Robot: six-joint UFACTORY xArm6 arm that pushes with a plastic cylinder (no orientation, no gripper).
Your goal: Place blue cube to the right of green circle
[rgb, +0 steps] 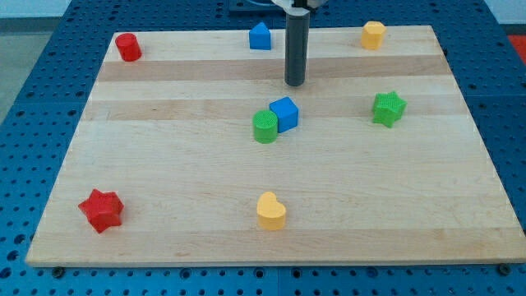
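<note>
The blue cube (284,113) sits near the board's middle, touching the upper right side of the green circle (265,127). My tip (295,83) is the lower end of the dark rod, just above the blue cube in the view and slightly to its right, with a small gap between them.
A green star (389,108) lies to the right. A blue house-shaped block (260,37), a yellow block (373,34) and a red block (127,47) stand along the top edge. A red star (101,210) and a yellow heart (270,211) lie near the bottom of the wooden board (164,164).
</note>
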